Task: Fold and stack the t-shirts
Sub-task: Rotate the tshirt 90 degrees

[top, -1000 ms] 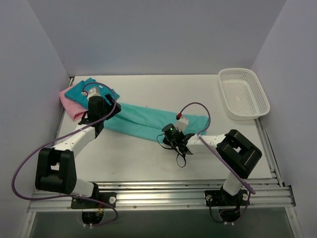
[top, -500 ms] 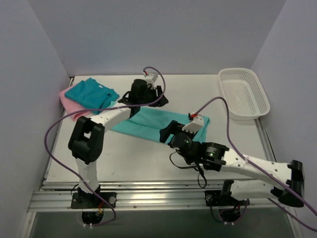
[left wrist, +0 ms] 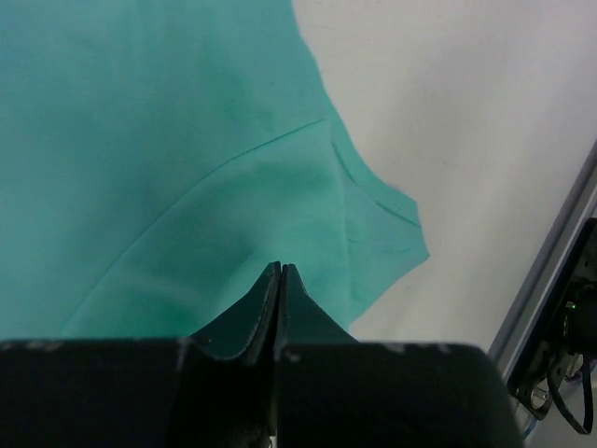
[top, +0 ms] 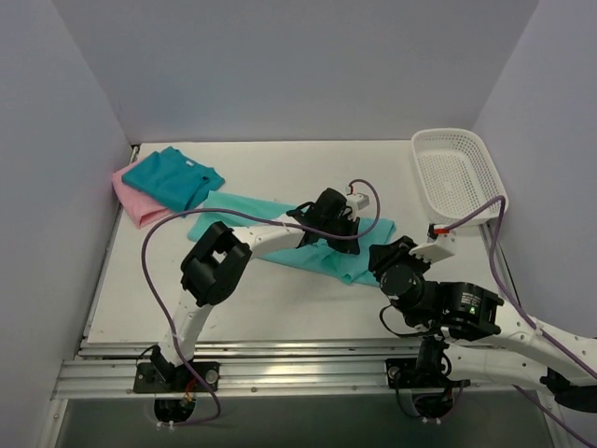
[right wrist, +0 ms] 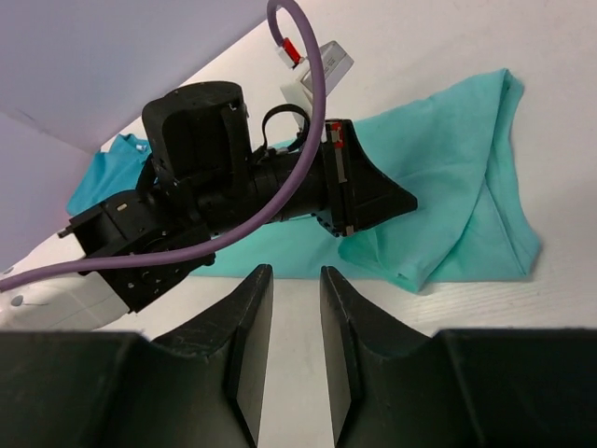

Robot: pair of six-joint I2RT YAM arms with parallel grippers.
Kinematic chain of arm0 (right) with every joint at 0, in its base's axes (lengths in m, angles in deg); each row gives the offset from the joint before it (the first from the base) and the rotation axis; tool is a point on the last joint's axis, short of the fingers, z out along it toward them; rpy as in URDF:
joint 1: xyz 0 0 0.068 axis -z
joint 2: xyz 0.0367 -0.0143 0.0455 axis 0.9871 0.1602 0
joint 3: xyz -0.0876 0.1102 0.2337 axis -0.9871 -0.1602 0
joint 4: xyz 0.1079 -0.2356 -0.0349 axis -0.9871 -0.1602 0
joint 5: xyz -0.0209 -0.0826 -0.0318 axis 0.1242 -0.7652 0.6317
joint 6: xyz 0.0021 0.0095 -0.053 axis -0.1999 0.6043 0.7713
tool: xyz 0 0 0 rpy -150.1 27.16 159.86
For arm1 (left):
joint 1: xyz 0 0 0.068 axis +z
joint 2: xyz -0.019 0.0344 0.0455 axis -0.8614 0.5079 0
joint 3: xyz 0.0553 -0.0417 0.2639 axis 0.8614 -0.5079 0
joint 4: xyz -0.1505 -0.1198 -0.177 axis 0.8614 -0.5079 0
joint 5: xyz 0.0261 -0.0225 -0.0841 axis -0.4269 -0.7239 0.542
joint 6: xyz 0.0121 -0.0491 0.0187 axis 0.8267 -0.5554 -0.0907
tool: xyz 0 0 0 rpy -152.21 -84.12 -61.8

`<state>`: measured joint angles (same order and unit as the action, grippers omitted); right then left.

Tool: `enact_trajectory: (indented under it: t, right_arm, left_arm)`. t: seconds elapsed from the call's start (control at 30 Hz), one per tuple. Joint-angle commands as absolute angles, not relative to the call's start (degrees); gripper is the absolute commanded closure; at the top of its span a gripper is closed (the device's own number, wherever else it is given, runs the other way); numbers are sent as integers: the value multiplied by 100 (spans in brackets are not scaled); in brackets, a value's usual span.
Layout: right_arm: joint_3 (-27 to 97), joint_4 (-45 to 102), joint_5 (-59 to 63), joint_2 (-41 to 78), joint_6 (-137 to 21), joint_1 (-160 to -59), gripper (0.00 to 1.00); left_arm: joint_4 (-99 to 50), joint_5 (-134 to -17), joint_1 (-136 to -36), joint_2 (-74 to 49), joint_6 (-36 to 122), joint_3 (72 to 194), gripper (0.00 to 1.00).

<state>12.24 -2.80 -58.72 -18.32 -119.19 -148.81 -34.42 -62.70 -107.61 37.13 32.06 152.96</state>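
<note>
White tabletop (top: 280,299) — sea-green tee (left wrist: 187,121) lies beneath the closed left gripper (left wrist: 280,273).

Robot lab test cell.
Plain grey walls (top: 298,65) box in a white table (top: 280,308); an aluminium rail (top: 298,371) along the near edge carries the bolted bases of the left arm (top: 215,266) and right arm (top: 448,308), purple cables (top: 143,271) looping loose. White mesh basket (top: 459,175) at back right.

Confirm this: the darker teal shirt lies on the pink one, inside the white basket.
Not inside the basket. The top external view shows the teal shirt on the pink one at the table's far-left corner.
</note>
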Motion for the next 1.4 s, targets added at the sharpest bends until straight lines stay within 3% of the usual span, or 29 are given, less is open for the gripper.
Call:
enact_trajectory:
  t: [0.0,0.23,0.37,0.5,0.63,1.0,1.13,1.17,1.2,1.23,1.33,1.37]
  right_arm:
    - [1121,-684,-6325,-1825,-12152,-14934,77]
    - [1226,-1009,-6492,-2000,-12266,-14934,78]
    - [1270,-1062,-6597,-2211,-12196,-14934,78]
    - [1332,-1097,-6738,-2229,-12108,-14934,76]
    - [1384,-1089,-6905,-2133,-12038,-14925,74]
    - [1508,-1370,-7222,-2115,-11967,-14925,70]
    - [1437,-1352,-7239,-2001,-11959,-14925,70]
    - [1411,-1344,-7204,-1931,-11976,-14925,71]
    - [1385,-1344,-7195,-1896,-12037,-14934,71]
    - [1341,-1283,-7126,-1834,-12046,-14934,71]
    - [1227,-1055,-7046,-1737,-12003,-14925,69]
    - [1191,-914,-7002,-1667,-11907,-14934,58]
  left_arm:
    - [-3585,-6079,-10913,4001,3380,15861,98]
    - [-4147,-6165,-10922,4959,3318,16749,98]
    - [-5060,-7120,-10913,5696,3415,17732,98]
    - [-6036,-7808,-10843,6453,3520,19477,98]
    - [-6827,-7775,-10536,7183,3363,21200,98]
    - [-4853,-7160,-8568,7614,2134,21873,92]
    - [-3196,-7342,-8145,7834,2000,21927,68]
    - [-2956,-7613,-8066,7817,2009,21944,51]
    - [-2762,-7659,-8022,7773,2000,21979,42]
    - [-2264,-7643,-7934,7590,1948,21980,25]
    - [-1419,-7423,-7820,6715,1675,21455,14]
    - [-1241,-7405,-7793,6431,1657,21217,8]
